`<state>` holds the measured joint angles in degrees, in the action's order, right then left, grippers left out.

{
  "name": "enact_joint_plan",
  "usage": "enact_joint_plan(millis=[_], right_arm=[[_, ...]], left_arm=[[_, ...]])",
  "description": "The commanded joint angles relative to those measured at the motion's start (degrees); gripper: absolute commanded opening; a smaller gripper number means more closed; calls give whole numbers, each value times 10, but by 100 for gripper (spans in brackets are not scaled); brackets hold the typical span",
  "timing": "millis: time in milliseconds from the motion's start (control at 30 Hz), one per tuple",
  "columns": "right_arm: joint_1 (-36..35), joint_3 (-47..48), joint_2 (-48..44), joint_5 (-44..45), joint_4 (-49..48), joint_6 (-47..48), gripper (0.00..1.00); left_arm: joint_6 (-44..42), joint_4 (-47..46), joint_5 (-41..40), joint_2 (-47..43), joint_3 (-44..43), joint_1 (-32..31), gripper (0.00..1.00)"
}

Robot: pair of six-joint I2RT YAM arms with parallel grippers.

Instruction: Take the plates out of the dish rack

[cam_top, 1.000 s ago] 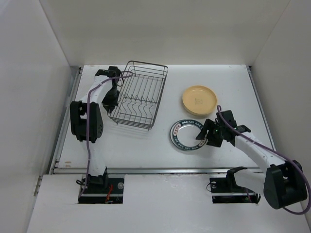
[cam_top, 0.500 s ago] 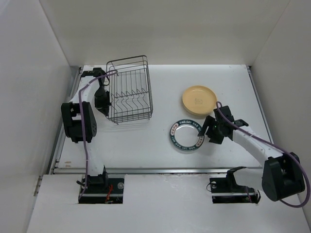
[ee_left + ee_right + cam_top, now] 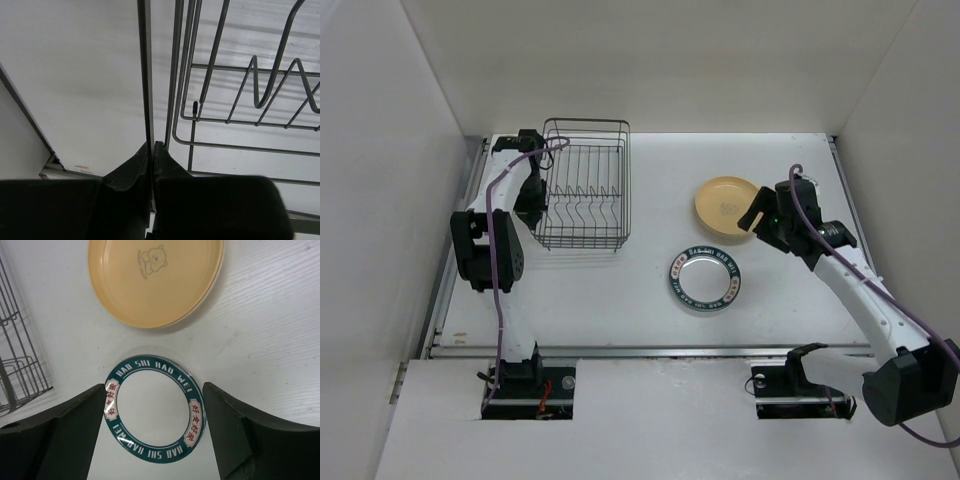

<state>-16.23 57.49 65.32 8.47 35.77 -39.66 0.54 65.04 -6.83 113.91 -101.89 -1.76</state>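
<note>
I've got L gripper pinched on the dish rack rim wire, R gripper spread wide near green-rimmed plate (tan plate just beyond its tips).

Thin dark wire rack, glossy plates, matt white table.

- The left gripper pinches a wire of the dish rack. More wires block its right side, and bare table lies on its left.
- Near the wide-open right gripper lies the green-rimmed plate. The yellow plate sits just ahead, and its right side is free.
</note>
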Motion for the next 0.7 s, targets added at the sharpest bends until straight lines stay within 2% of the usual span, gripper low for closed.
enact_joint_plan(millis=[0,100,167,233,367,400,533,667], right_arm=[[-5,25,-6,73,40,10,84],[1,37,-12,109,55,10,92],[1,49,-12,144,75,10,99],[7,60,-12,174,86,-2,99],[7,77,-55,264,97,-23,99],[7,77,-67,295,97,-28,99],[7,55,-137,356,49,-28,99],[7,55,-171,356,40,-21,99]], left_arm=[[-2,29,-24,-10,-34,4,0],[-2,29,-19,-10,-29,4,0],[3,29,-12,-10,-23,4,6],[3,29,-6,-10,-17,4,7],[10,34,9,-15,-12,4,21],[15,40,9,-15,-12,4,31],[20,40,2,-26,-20,4,50],[25,33,-12,-50,-57,4,50]])
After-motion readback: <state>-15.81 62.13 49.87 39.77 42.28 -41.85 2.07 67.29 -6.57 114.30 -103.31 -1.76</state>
